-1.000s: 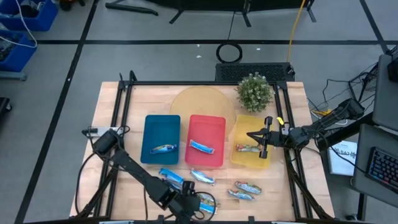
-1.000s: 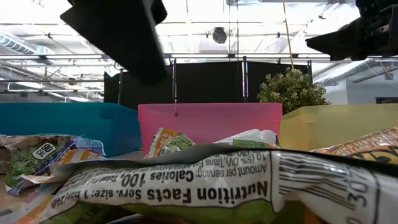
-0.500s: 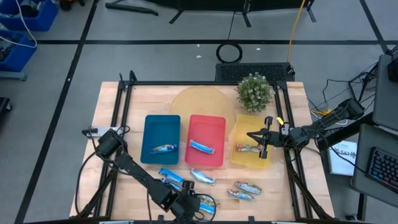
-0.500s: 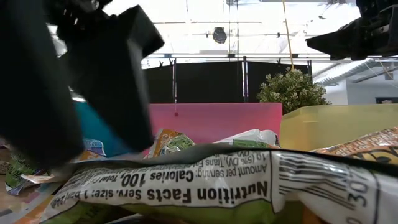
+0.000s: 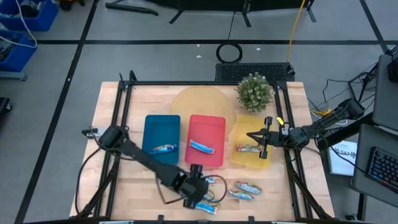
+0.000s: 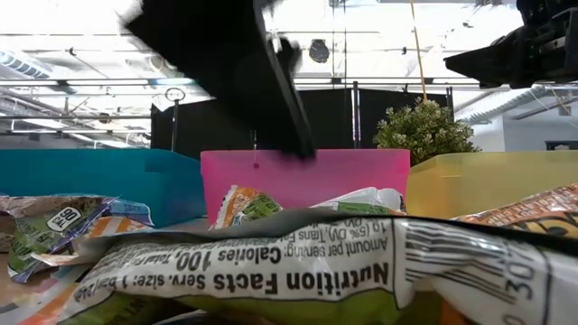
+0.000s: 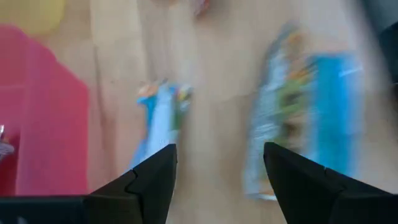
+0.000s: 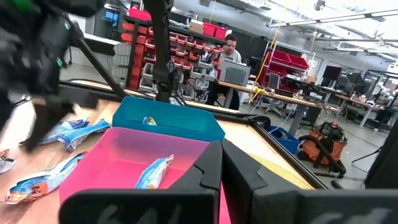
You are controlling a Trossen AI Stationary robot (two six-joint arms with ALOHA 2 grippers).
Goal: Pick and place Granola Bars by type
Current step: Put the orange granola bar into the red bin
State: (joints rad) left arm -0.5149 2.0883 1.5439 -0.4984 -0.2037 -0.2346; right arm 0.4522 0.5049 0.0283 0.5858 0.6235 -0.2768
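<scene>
Three granola bars lie in trays: one in the blue tray, one in the red tray, one in the yellow tray. Several more lie loose on the wood by the near edge, among them two bars and one at the edge. My left gripper hangs open over the table, pointing down. In its wrist view the left gripper stands over bare wood between a small bar and a bigger bar. My right gripper waits shut above the yellow tray.
A potted plant and a round wooden board stand behind the trays. A black frame borders the table. One wrapper lies right against the low camera. A person stands at a desk far behind.
My left gripper has swung from the near edge a little toward the far edge, ending between two loose bars. In the low view its arm has swept from the left to the middle. No bar has moved.
</scene>
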